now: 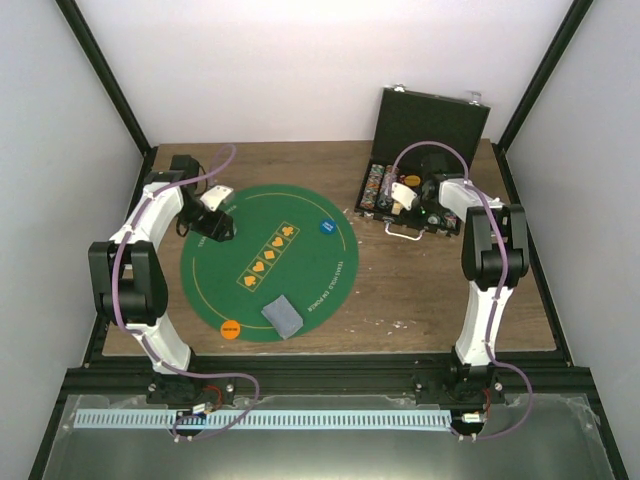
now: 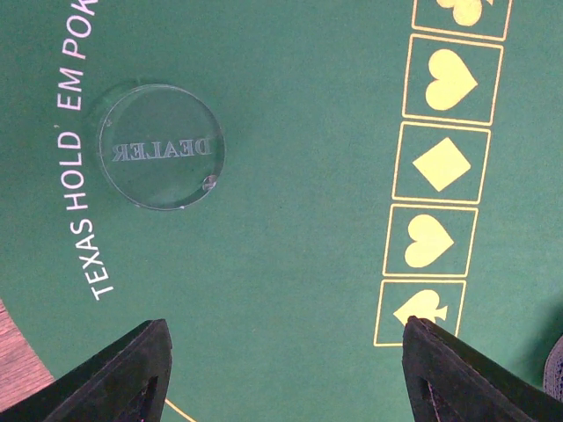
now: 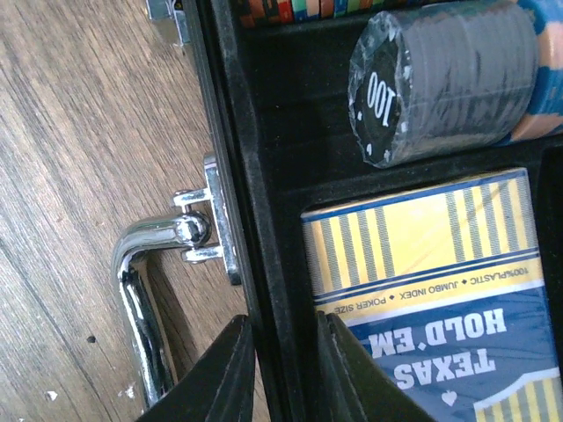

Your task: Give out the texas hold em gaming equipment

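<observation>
hovering wide open and empty over the green mat [image 2: 299, 202] near a clear dealer disc [image 2: 161, 146] is the left hand [image 2: 286, 325], while the right hand [image 3: 286, 321] sets near-closed fingers astride the black case [image 3: 264, 132] front wall, grip unclear, chips [image 3: 440, 83] and a boxed deck [image 3: 440, 281] lying inside.

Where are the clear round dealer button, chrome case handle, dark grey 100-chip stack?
clear round dealer button [image 2: 161, 147]: left wrist view, face centre
chrome case handle [image 3: 139, 303]: right wrist view, bent bar
dark grey 100-chip stack [image 3: 457, 79]: right wrist view, stack side
</observation>
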`<state>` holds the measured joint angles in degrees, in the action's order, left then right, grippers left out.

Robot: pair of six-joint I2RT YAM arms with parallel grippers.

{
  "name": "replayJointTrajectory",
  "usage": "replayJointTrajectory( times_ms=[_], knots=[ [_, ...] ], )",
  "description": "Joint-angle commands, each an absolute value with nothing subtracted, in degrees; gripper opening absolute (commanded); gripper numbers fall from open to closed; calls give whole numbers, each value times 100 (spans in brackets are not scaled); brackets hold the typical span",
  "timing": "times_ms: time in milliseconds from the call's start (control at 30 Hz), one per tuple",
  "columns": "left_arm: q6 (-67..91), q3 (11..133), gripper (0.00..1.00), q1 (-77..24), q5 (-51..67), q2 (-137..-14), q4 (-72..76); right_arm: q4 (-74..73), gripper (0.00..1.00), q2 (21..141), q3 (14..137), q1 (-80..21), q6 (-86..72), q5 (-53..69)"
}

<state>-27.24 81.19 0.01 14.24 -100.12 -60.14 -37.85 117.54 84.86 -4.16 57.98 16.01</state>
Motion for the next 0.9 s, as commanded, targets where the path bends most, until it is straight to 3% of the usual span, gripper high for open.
replayJointTrajectory(
  times_ms=[0, 467, 867],
  knots=[
    [-2795, 8132, 73, 31, 1456, -9864, -6024, -3920, 18, 11925, 8025, -416, 5237, 1497],
    [-2982, 8519, 73, 233, 1676, -9962, -6153, -3936, 1, 11163, 7037, -683, 3306, 1515],
    [-3002, 8711, 73, 365, 1744, -10018, -6249, -3731, 1, 11299, 7097, -848, 1348, 1656]
  ],
)
